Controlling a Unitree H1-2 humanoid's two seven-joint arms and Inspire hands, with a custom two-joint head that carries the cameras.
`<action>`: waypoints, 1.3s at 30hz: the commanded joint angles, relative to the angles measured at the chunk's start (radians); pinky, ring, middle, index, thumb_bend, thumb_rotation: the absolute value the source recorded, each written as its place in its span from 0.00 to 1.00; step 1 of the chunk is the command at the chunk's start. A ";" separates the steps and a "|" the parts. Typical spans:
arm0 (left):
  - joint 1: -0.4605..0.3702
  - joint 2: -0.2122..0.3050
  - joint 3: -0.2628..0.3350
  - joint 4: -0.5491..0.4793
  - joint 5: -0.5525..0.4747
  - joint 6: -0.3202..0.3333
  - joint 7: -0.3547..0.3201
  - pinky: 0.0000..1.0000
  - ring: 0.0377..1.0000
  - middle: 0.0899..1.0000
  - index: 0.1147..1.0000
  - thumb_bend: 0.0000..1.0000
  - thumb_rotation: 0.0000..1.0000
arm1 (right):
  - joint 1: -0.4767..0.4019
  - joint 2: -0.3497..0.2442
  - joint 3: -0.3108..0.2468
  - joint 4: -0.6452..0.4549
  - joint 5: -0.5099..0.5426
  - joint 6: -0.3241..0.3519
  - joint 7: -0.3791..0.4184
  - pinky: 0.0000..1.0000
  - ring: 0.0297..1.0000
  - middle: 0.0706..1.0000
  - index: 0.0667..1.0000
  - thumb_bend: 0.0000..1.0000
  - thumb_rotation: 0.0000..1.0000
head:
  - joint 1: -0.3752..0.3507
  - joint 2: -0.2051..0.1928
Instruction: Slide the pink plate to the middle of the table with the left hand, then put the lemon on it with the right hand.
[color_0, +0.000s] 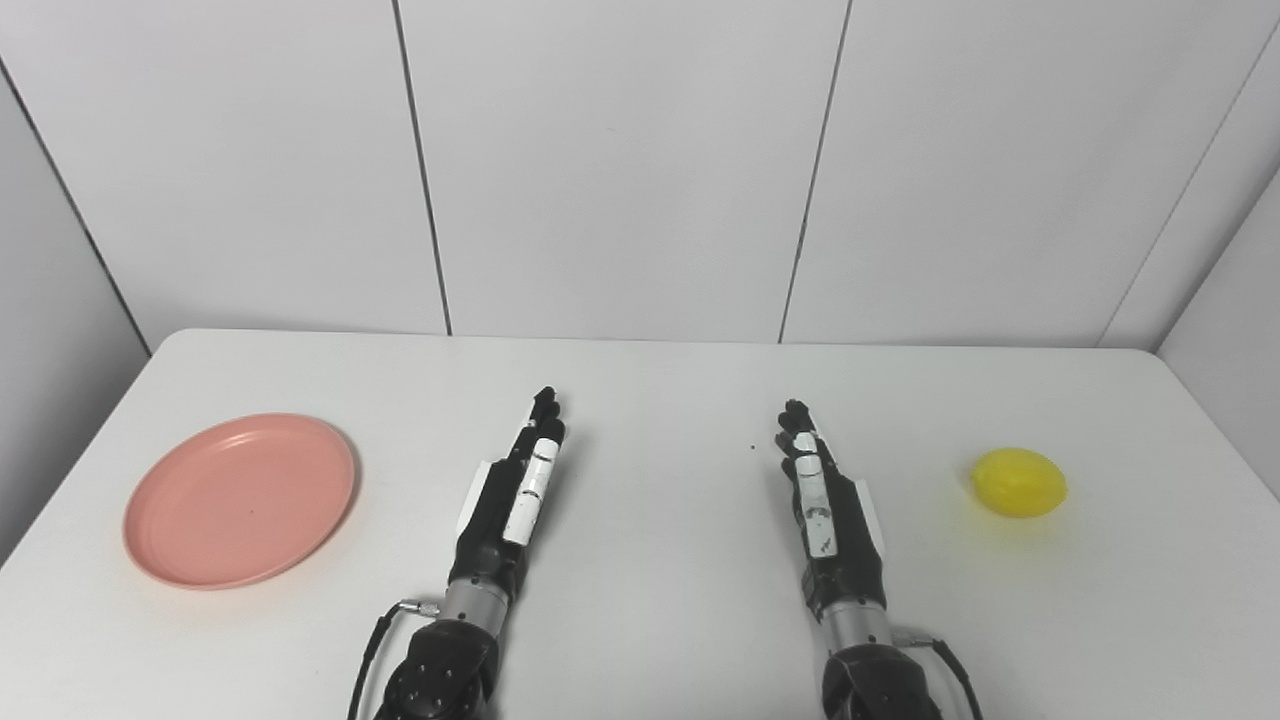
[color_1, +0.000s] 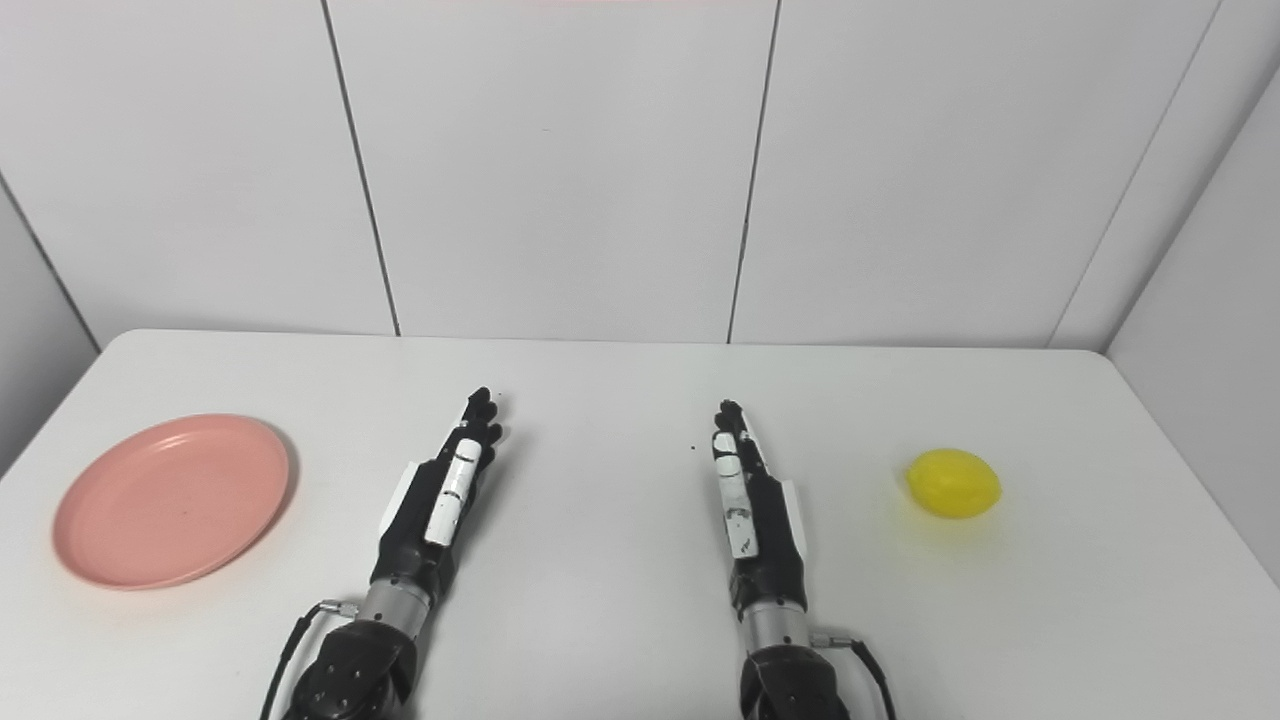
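**Plate lies off to the left of your left hand; nothing has been touched**

Your left hand (color_0: 512, 492) rests edge-on near the middle of the desk (color_0: 660, 590), fingers stretched straight and close together, pointing away from you and a little to the right. It holds nothing. The pink plate (color_0: 240, 498) sits flat on the left side of the desk, apart from that hand with a strip of bare desk between them. So the first move is sideways: the plate is to the left of the hand at roughly the same depth, not ahead of it. Being round, the plate has no long axis to line up with; its right rim is the nearest part to you, and you will likely have to reach over to the far-left rim or press down on the plate to draw it rightward.

Your right hand (color_0: 826, 500) mirrors the left, fingers extended and together, empty, pointing away and leaning slightly left. The lemon (color_0: 1018, 482) lies on the right side of the desk, to the right of this hand and clear of it, its long axis running roughly left to right across the view. The right hand is plainly the nearer one to it, as the left is to the plate.

The open stretch of desk between your two hands looks like where the plate should end up. Neither step of the task appears to have begun.
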 joint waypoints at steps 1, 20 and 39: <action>-0.006 -0.006 -0.009 0.001 -0.007 0.014 -0.017 1.00 0.98 1.00 1.00 0.51 1.00 | -0.019 0.004 0.002 -0.024 -0.002 -0.021 0.007 1.00 0.95 0.94 0.93 0.75 1.00 | 0.001 -0.001; -0.029 -0.088 -0.046 0.160 0.074 -0.141 0.079 0.98 0.98 0.99 1.00 0.49 1.00 | 0.026 -0.053 -0.066 -0.014 0.094 -0.102 0.051 0.96 0.93 0.92 0.90 0.68 0.96 | 0.371 -0.117; -0.055 -0.114 -0.037 0.255 0.072 -0.222 0.094 0.97 0.99 0.99 0.99 0.47 1.00 | 0.032 -0.102 -0.059 0.005 0.105 -0.114 0.100 0.98 0.94 0.94 0.94 0.68 1.00 | 0.394 -0.155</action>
